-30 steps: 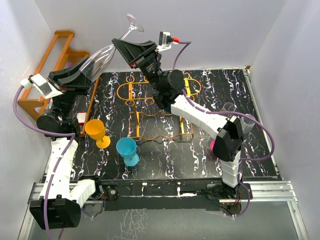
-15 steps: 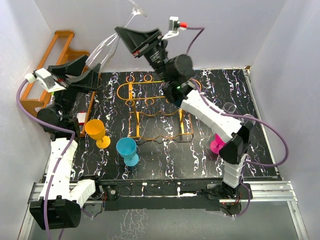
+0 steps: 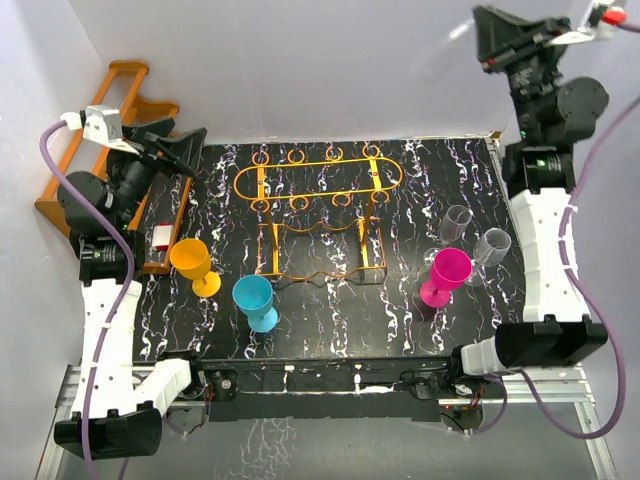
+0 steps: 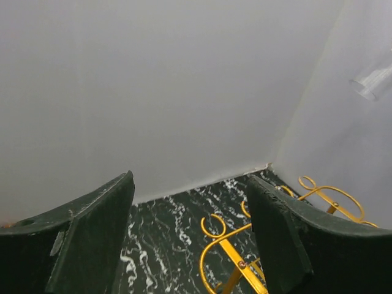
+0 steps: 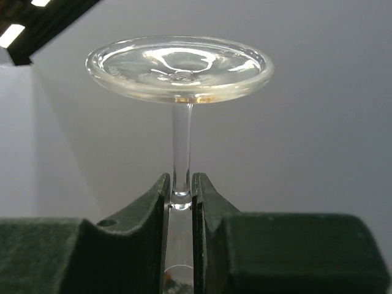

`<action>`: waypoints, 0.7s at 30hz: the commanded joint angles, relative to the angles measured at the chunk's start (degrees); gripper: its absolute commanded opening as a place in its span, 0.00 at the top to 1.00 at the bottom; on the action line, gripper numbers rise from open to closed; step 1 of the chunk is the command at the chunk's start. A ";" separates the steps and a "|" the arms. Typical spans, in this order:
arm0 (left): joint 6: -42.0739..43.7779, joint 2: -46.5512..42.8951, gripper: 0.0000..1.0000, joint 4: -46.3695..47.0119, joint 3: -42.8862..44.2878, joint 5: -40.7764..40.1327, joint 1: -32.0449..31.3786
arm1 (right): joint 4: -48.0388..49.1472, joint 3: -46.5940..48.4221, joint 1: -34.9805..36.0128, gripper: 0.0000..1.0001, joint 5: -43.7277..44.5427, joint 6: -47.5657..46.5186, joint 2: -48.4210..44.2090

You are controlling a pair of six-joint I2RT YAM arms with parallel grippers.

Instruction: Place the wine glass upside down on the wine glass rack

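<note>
My right gripper (image 3: 482,40) is raised high at the back right and is shut on the stem of the clear wine glass (image 5: 179,64). In the right wrist view the glass's round foot points up above the fingers (image 5: 153,208), and its bowl is hidden below them. From above, the wine glass (image 3: 458,32) is only a faint glint left of that gripper. The wine glass rack (image 3: 318,185), a thin orange wire frame, stands at the back middle of the black marbled table, well left of the glass. My left gripper (image 3: 197,152) hangs open and empty at the back left, pointing at the rack's end (image 4: 229,257).
An orange cup (image 3: 190,258) and a blue cup (image 3: 254,295) stand in front of the rack on the left. A pink cup (image 3: 449,270) and two clear glasses (image 3: 457,222) (image 3: 491,245) stand on the right. A wooden shelf (image 3: 110,110) leans along the left wall.
The left gripper opened, let go of the glass's bowl and stayed at the back left. The right arm swung the glass by its stem up and far to the right.
</note>
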 commanded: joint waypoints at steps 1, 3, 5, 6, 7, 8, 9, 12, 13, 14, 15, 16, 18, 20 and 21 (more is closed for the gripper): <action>8.08 3.05 0.28 -22.24 8.18 -3.13 -0.03 | 8.81 -13.94 -9.43 0.92 -7.98 -6.40 -4.24; 9.99 3.95 0.26 -26.69 9.72 -4.71 -0.01 | 13.70 -20.30 -10.84 0.92 -11.01 -9.60 -4.40; 12.13 4.57 0.23 -30.16 10.90 -6.64 -0.02 | 27.58 -29.26 -11.35 0.92 -17.55 -11.83 -4.70; 12.93 4.99 0.22 -31.87 11.50 -7.72 -0.01 | 30.79 -31.37 -11.38 0.92 -21.21 -13.85 -4.40; 13.97 5.34 0.20 -33.64 12.36 -8.88 -0.01 | 29.17 -31.17 -11.38 0.92 -23.93 -16.32 -3.47; 15.23 5.96 0.19 -35.90 13.55 -9.67 -0.04 | 27.97 -30.50 -11.19 0.92 -26.23 -17.41 -2.35; 16.53 6.89 0.18 -38.43 15.10 -10.34 -0.02 | 27.51 -30.34 -10.97 0.92 -27.22 -18.14 -1.26; 18.67 12.07 0.08 -50.70 22.97 -12.53 -0.06 | 29.64 -30.49 -10.89 0.92 -28.24 -17.96 1.92; 19.24 15.34 0.04 -55.24 26.48 -12.83 -0.10 | 31.36 -31.28 -10.89 0.92 -29.42 -19.03 2.83; 19.80 17.36 0.03 -58.57 29.44 -13.12 -0.07 | 34.90 -32.56 -10.74 0.92 -30.95 -19.69 3.68; 20.23 18.60 0.03 -60.86 31.88 -12.73 0.21 | 38.97 -33.60 -10.51 0.92 -32.30 -19.41 4.51; 20.97 19.25 0.03 -62.26 32.80 -12.06 0.50 | 40.56 -33.98 -10.17 0.92 -33.02 -19.15 5.47; 22.61 20.01 0.03 -64.66 34.28 -10.78 0.85 | 41.26 -34.07 -8.79 0.92 -34.35 -20.78 7.41; 23.92 20.45 0.03 -66.78 35.35 -9.79 1.30 | 41.09 -33.73 -7.08 0.92 -36.65 -22.90 9.78; 25.09 20.47 0.03 -67.74 35.61 -9.42 1.67 | 41.26 -33.50 -6.57 0.92 -37.31 -23.39 10.68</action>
